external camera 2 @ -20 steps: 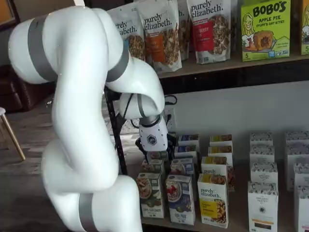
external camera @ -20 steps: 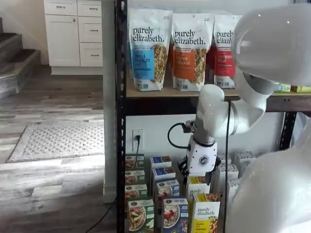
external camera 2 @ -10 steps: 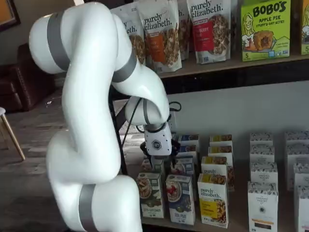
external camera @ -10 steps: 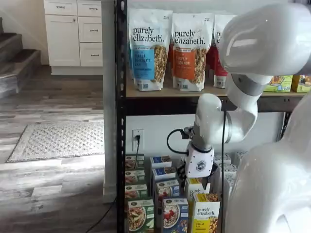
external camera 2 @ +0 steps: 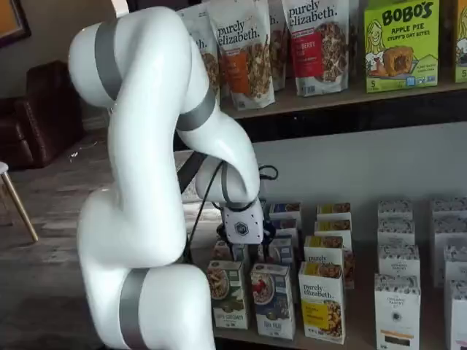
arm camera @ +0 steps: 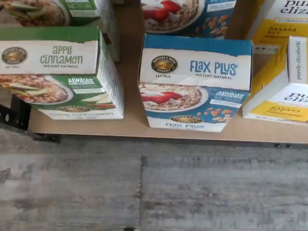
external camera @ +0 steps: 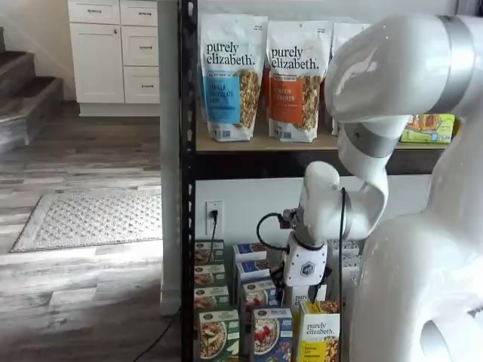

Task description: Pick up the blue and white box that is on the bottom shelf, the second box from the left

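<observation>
Wrist cam close above bottom shelf [arm camera: 134, 127] front edge, looking down. Two shelf cams face rack from front, farther back, arm [external camera: 362, 204] btwn; both share front box row, granola bags [external camera 2: 241, 55].

Soft even indoor light, mild blur

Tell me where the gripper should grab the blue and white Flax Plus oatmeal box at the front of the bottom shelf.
Probably from above, closing on the two narrow side faces near the top of the blue and white Flax Plus cardboard box. It stands upright at the shelf's front edge, with a gap to the green and white Apple Cinnamon box on one side and to the yellow and white box on the other, leaving finger room.
</observation>
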`<state>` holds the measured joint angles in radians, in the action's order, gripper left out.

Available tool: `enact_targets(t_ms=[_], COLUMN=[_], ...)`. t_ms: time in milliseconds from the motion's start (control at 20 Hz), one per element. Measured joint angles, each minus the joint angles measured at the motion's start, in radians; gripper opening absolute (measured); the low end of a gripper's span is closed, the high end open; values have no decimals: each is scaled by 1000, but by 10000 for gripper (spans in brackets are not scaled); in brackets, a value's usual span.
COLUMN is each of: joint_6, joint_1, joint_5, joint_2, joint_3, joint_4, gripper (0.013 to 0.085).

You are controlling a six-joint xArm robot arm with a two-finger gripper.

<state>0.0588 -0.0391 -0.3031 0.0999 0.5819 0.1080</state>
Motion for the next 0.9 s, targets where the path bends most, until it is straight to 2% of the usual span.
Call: enact_targets(t_ms=[150, 300, 350, 500, 900], joint_6=[11, -70, -79, -85, -59], joint_1=[-7, -6, -6, -10, -9], joint_5=[39, 53, 55, 63, 63], joint_2=[52, 112, 129, 179, 285], joint_3=[18, 52, 63, 99, 192], joint_4=[17, -68, -78, -81, -54], gripper=[850, 850, 850, 850, 850])
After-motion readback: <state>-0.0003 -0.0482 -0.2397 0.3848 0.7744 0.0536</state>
